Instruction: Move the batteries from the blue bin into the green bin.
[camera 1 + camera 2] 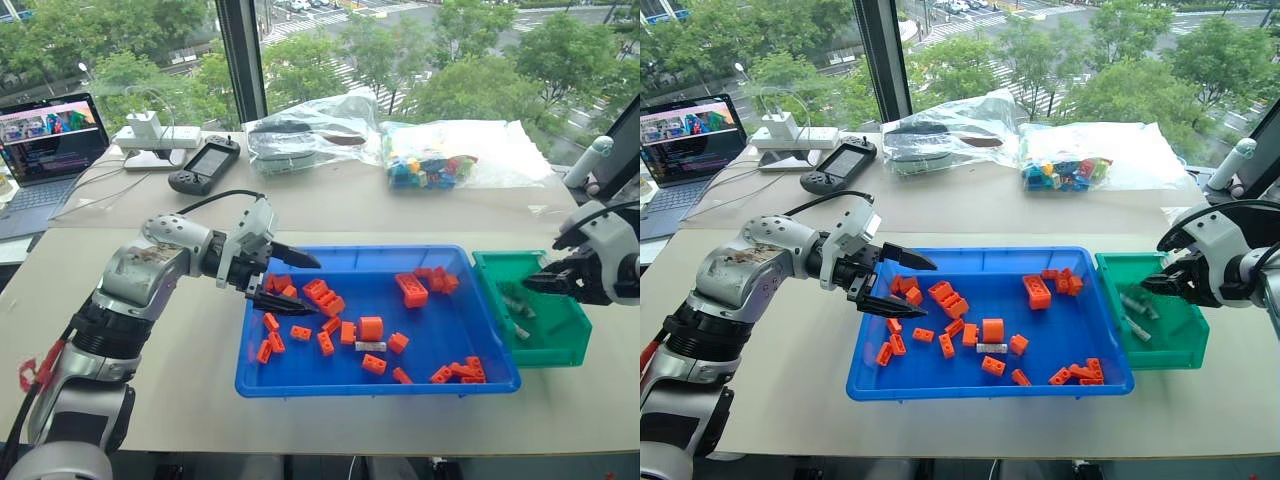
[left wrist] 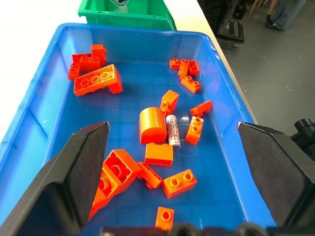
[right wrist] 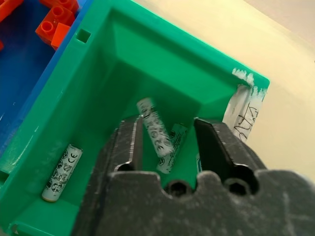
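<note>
The blue bin (image 1: 340,385) lies in the middle of the table, with many orange toy bricks scattered in it. One silver battery (image 1: 370,347) rests among them near the bin's centre, and it is the battery (image 2: 172,130) in the left wrist view. My left gripper (image 1: 315,287) hovers open over the bin's left end with nothing in it. The green bin (image 1: 565,350) touches the blue bin's right end. My right gripper (image 3: 167,123) hangs open just above it. One battery (image 3: 153,127) is tilted and loose between the fingers. Two more batteries (image 3: 61,172) lie on the bin's floor.
A laptop (image 1: 45,140), a handheld controller (image 1: 205,165) and a white adapter (image 1: 150,135) sit at the back left. Two plastic bags (image 1: 310,130), one holding coloured bricks (image 1: 430,168), lie behind the bins. The table's front edge runs close to the blue bin.
</note>
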Robot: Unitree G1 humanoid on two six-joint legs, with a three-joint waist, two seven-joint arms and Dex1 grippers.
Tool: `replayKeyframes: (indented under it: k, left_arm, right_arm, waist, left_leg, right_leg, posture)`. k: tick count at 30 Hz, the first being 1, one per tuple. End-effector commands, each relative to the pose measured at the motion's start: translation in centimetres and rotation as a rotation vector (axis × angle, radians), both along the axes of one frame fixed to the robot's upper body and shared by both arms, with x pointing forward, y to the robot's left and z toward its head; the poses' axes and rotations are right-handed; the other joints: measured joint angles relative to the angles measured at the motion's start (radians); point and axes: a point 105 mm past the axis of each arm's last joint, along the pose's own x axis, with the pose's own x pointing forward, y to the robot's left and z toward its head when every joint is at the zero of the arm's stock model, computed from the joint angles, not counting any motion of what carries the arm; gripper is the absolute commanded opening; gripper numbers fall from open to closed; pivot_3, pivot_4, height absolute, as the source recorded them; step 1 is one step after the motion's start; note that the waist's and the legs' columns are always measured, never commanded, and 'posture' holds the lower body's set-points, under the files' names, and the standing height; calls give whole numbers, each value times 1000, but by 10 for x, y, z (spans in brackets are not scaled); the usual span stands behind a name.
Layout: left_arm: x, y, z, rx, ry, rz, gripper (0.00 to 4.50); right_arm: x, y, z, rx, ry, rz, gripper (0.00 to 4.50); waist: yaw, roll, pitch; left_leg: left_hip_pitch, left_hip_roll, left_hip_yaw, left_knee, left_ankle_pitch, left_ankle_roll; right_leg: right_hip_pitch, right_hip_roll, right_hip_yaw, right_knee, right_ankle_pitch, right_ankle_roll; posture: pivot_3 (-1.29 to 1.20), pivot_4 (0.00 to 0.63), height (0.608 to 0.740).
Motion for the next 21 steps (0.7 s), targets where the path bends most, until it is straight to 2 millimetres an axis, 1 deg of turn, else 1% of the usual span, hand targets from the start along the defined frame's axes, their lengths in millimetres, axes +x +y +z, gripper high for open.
replayKeyframes:
  k: [1, 2, 3, 5, 7, 8, 9, 10, 11, 12, 14, 15, 16, 19, 21]
  left_arm:
    - [-1, -1, 9, -1, -43, -15, 4500]
    - [-2, 0, 8, 3, -45, -16, 4500]
    - [-2, 1, 8, 5, -46, -16, 4500]
    - [-1, 2, 7, 9, -45, -11, 4500]
    - [0, 3, 7, 14, -47, -4, 4500]
    - [1, 3, 6, 18, -51, 4, 4500]
    - [2, 3, 6, 21, -54, 10, 4500]
    - [3, 3, 6, 22, -56, 13, 4500]
    - [3, 3, 6, 22, -56, 14, 4500]
    - [2, 4, 6, 21, -53, 14, 4500]
    - [1, 4, 5, 21, -49, 15, 4500]
    - [1, 4, 5, 22, -48, 16, 4500]
    - [2, 4, 5, 23, -48, 16, 4500]
    - [1, 5, 4, 30, -50, 19, 4500]
    - [0, 6, 4, 30, -48, 18, 4500]
  right_arm:
    - [1, 3, 37, -30, -115, 21, 3858]
    - [1, 13, 44, -30, -134, 63, 4238]
    - [0, 19, 49, -31, -145, 94, 4374]
    - [-1, 44, 57, 2, -161, 206, 4374]
    - [-8, 77, 58, 38, -144, 359, 4374]
    - [-13, 96, 52, 29, -114, 448, 4374]
    - [-18, 109, 44, 6, -89, 525, 4374]
    - [-22, 120, 37, -16, -67, 584, 4374]
    - [-24, 126, 33, -28, -53, 618, 4374]
    - [-29, 139, 25, 0, -31, 693, 4374]
    - [-39, 157, 13, 59, 9, 795, 4374]
    - [-42, 162, 9, 81, 26, 827, 4374]
    - [-42, 163, 5, 79, 36, 830, 4374]
    - [-35, 174, -17, 28, 50, 883, 4374]
    - [-33, 182, -27, 29, 58, 912, 4374]
  waist:
    - [0, 0, 0]
    - [-1, 0, 0]
    - [-2, 0, 0]
    - [-6, 0, 0]
    - [-8, 0, 0]
    - [-8, 0, 0]
    - [-7, 0, 0]
    - [-6, 0, 0]
    - [-6, 0, 0]
    - [-5, 0, 0]
    - [0, 0, 0]
    - [1, 0, 0]
    - [2, 0, 0]
    - [3, 0, 0]
    - [1, 0, 0]
  left_leg:
    - [0, 0, 0, 0, 0, 0]
    - [0, 0, 0, 0, 0, 0]
    - [0, 0, 0, 0, 0, 0]
    - [0, 0, 0, 0, 0, 0]
    - [0, 1, 0, 0, 0, 0]
    - [0, 1, 0, 0, 0, 0]
    - [0, 1, -1, 0, 0, 0]
    - [0, 1, -1, 0, 0, 0]
    - [0, 1, -1, 0, 0, 0]
    - [0, 1, -1, 0, 0, 0]
    - [0, 1, -1, 0, 0, 0]
    - [0, 0, -1, 0, 0, 0]
    - [0, 0, -1, 0, 0, 0]
    - [0, 0, -1, 1, 0, 0]
    - [0, 0, -1, 1, 0, 0]
  right_leg:
    - [0, 0, 0, 0, 0, 0]
    - [0, 0, 0, 0, 0, 0]
    - [0, 0, 0, 0, 0, 0]
    - [0, 0, 0, 0, 0, 0]
    - [0, 1, 0, 0, 0, 0]
    - [0, 1, 0, 0, 0, 0]
    - [0, 1, 0, 0, 0, 0]
    - [0, 1, 0, 0, 0, 0]
    - [0, 1, 0, 0, 0, 0]
    - [0, 1, 0, 0, 0, 0]
    - [1, 1, -1, 0, 0, 0]
    - [1, 1, 0, 0, 0, 0]
    - [1, 1, 0, 0, 0, 0]
    - [1, 1, 0, 0, 0, 0]
    - [1, 1, -1, 0, 0, 0]
  posture:
    - [0, 150, 732]
    - [0, 150, 732]
    - [0, 150, 732]
    - [0, 150, 732]
    - [0, 150, 732]
    - [0, 150, 732]
    - [0, 150, 732]
    - [0, 150, 732]
    - [0, 150, 732]
    - [0, 150, 732]
    - [0, 150, 732]
    - [0, 150, 732]
    - [0, 150, 732]
    - [0, 150, 732]
    - [0, 150, 732]
